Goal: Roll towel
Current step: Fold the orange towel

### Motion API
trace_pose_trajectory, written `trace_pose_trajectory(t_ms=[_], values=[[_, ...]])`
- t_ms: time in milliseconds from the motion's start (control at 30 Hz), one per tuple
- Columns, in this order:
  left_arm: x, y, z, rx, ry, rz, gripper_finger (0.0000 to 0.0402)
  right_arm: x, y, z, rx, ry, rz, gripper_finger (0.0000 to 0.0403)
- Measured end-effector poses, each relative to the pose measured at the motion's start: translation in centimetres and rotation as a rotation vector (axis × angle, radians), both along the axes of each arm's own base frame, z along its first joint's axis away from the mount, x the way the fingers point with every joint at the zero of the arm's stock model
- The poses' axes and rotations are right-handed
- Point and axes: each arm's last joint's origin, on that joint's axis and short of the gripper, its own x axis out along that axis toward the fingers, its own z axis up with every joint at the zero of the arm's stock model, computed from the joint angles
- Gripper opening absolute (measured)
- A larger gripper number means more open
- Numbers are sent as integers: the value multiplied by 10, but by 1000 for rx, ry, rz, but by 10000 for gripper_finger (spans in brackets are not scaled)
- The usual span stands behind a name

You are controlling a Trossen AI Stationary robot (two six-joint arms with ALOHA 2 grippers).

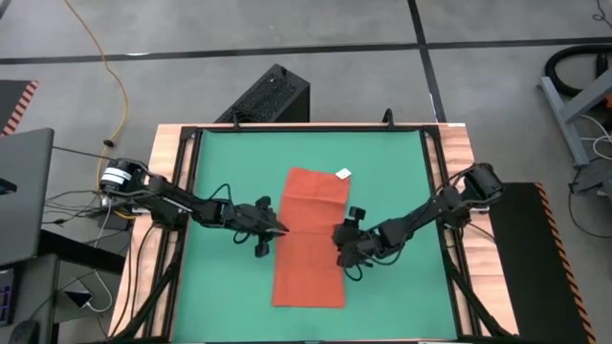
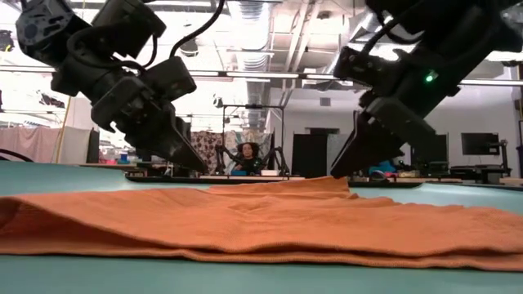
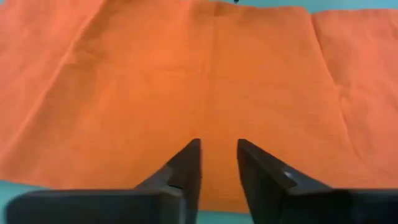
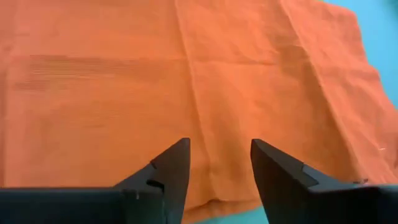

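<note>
The rust-orange towel point(image 1: 311, 239) lies flat on the green table top as a long strip running from the far side to the near side. Its small white tag point(image 1: 343, 174) is at the far right corner. My left gripper point(image 1: 279, 229) is open, low over the towel's left long edge at mid-length; in its wrist view point(image 3: 217, 146) the towel point(image 3: 186, 74) spreads out past the fingertips. My right gripper point(image 1: 337, 234) is open, low over the right long edge opposite it, and its wrist view point(image 4: 219, 146) shows the towel point(image 4: 124, 81) the same way. I cannot tell whether either gripper's fingertips touch the cloth.
The green table top point(image 1: 229, 153) has a dark frame and a wooden border point(image 1: 172, 143). A black box point(image 1: 273, 96) stands just beyond the far edge. A laptop point(image 1: 24, 191) and cables lie off the table's left side. A person point(image 2: 245, 153) shows far off in the room.
</note>
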Motion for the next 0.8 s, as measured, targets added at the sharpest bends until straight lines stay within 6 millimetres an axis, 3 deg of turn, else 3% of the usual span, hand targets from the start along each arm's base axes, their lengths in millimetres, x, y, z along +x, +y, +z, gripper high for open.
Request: trace_pose_trajectory(t_ms=[267, 600, 800], values=[[-1, 2, -2, 33, 23, -9, 175, 9, -10, -6, 25, 16, 22, 185], [-4, 7, -8, 74, 88, -25, 178, 5, -12, -18, 34, 61, 18, 184], [0, 20, -22, 55, 134, -3, 178, -4, -15, -28, 77, 59, -30, 184]])
